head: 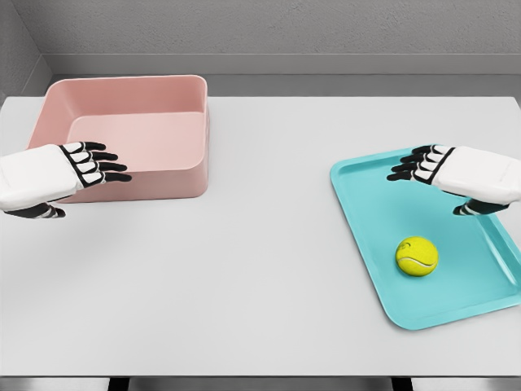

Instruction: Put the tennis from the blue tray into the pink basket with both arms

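A yellow tennis ball (pixel 417 256) lies on the blue tray (pixel 366 212) at the right of the white table. The pink basket (pixel 130 134) stands at the back left and holds nothing. My right hand (pixel 415 166) hovers over the tray's far part, behind the ball, fingers spread and holding nothing. My left hand (pixel 98 163) hangs over the basket's front left wall, fingers also spread, with nothing in it.
The white table (pixel 260 277) spreads between basket and tray. A grey wall runs behind the table's far edge.
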Tool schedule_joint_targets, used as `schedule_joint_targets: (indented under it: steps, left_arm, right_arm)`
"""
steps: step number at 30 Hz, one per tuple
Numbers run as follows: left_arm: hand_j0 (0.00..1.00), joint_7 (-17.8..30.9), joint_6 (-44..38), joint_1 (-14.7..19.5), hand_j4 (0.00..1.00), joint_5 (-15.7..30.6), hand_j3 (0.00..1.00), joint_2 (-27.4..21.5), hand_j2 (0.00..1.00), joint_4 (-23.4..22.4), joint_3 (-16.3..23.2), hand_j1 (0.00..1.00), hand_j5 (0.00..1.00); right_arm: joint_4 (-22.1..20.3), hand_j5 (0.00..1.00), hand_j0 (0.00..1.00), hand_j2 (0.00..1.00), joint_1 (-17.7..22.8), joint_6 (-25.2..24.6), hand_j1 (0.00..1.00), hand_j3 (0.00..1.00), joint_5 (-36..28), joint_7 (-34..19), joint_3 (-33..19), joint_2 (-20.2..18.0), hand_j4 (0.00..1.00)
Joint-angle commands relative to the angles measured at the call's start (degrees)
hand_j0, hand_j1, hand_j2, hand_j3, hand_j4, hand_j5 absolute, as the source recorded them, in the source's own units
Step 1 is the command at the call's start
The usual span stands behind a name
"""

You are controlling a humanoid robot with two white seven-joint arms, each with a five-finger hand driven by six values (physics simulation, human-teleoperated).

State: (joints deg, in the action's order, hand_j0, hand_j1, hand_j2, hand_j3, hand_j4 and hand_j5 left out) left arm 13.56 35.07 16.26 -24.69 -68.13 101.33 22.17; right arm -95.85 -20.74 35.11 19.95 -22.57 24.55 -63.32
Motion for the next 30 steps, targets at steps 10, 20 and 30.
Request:
schedule_joint_targets:
  steps: [10,20,30]
  left_arm:
    - [1.00,-0.03,-0.07,0.00,1.00,0.35,1.00,-0.08,1.00,0.00,-0.02,1.00,1.00]
    - [1.00,-0.03,-0.07,0.09,1.00,0.35,1.00,-0.25,1.00,-0.88,-0.11,1.00,1.00]
    - [1.00,-0.03,-0.07,0.26,1.00,0.43,1.00,-0.08,1.00,-0.88,-0.11,1.00,1.00]
  right_arm:
    - [0.93,1.00,1.00,1.00,4.48,-0.11,1.00,1.00,0.09,-0.11,0.50,-0.40,1.00]
    - [-2.50,1.00,1.00,1.00,7.91,-0.11,1.00,1.00,-0.35,-0.11,0.50,-2.59,1.00]
    - [-2.41,0.98,0.98,0.98,9.23,-0.11,0.98,0.98,0.96,-0.20,1.65,-0.75,0.98]
